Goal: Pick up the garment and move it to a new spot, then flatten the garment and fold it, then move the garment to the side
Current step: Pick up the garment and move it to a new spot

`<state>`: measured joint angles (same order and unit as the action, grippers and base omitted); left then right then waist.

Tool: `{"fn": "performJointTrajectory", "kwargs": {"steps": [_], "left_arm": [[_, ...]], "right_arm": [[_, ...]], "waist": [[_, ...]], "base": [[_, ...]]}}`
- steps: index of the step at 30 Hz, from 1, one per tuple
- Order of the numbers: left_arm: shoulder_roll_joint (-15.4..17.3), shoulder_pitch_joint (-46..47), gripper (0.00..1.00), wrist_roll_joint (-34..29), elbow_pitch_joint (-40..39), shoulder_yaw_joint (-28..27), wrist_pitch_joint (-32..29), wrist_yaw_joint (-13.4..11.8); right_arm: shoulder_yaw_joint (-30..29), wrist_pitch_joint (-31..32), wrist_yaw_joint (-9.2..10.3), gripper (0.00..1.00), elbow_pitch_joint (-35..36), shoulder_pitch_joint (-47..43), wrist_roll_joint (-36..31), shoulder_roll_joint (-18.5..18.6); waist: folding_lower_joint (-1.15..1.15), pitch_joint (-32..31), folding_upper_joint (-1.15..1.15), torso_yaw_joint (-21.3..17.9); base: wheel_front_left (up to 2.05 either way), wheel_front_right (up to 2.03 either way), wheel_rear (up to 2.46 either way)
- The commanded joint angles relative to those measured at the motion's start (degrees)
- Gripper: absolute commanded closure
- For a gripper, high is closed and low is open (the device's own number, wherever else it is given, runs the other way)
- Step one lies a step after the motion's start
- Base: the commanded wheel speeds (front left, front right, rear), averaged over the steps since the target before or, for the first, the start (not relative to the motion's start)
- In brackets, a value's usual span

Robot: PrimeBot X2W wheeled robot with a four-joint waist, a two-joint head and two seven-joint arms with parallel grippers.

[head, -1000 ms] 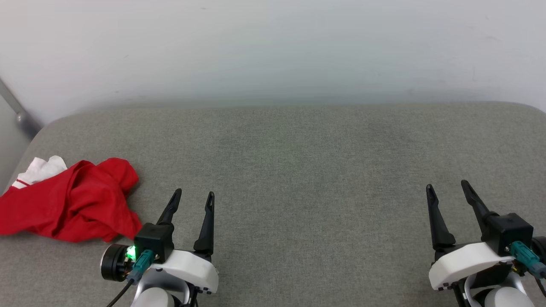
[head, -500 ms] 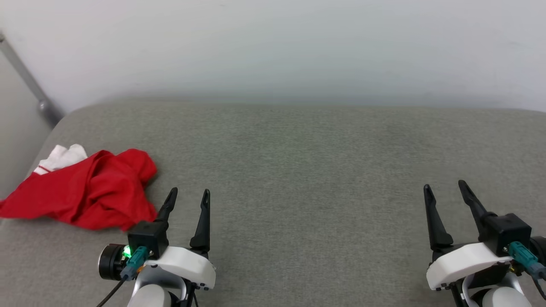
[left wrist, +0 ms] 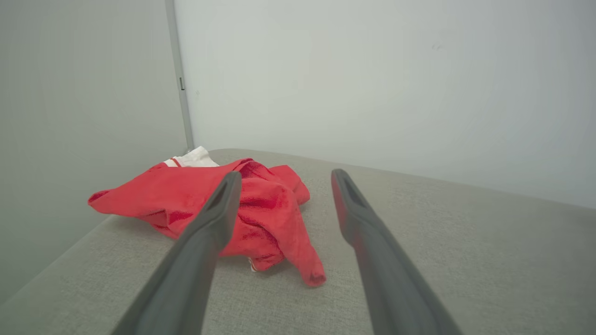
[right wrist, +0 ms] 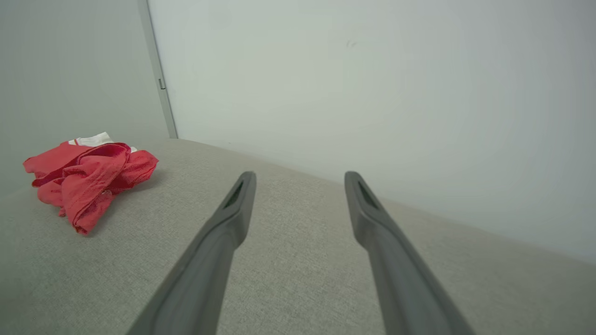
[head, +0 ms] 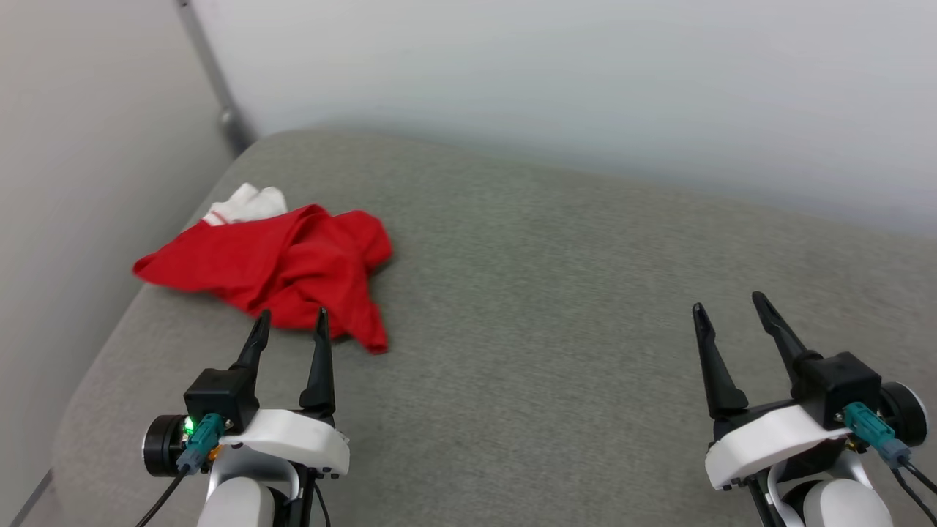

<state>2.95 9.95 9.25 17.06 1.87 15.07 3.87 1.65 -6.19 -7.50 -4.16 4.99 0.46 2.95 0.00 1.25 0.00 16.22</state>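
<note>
Swinging left since a second ago, the head camera now shows the garment point(head: 285, 267) nearer mid-view. The garment itself lies in the same crumpled red heap, a white sleeve at its far edge, near the far left corner of the grey fabric worktop point(head: 556, 307). The left gripper point(head: 293, 313) hovers just short of it, jaws spread and empty. The right gripper point(head: 728, 301), well apart from it, has its jaws spread and empty too.
</note>
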Motion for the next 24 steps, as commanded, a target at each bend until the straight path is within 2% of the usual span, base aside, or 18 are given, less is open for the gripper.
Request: {"fn": "performJointTrajectory", "kwargs": {"steps": [1,11,24], "left_arm": [[-0.1,0.4,0.0,-0.2,-0.4,0.0,0.2,-0.2],[-0.1,-0.5,0.0,0.9,-3.1,-0.9,0.2,-1.0],[-0.1,0.3,0.0,1.4,-3.8,-0.9,0.2,-1.6]], "right_arm": [[0.1,0.0,0.02,0.0,0.1,0.7,0.1,-0.1],[1.9,0.3,0.02,0.0,0.7,1.5,0.5,0.0],[1.8,0.5,0.02,0.0,0.7,1.2,0.3,0.0]], "waist": [[0.0,0.6,0.0,3.2],[0.0,1.6,0.0,11.3],[0.0,1.8,0.0,13.9]], "base": [[0.0,0.0,0.0],[0.0,0.0,0.0],[0.0,0.0,0.0]]}}
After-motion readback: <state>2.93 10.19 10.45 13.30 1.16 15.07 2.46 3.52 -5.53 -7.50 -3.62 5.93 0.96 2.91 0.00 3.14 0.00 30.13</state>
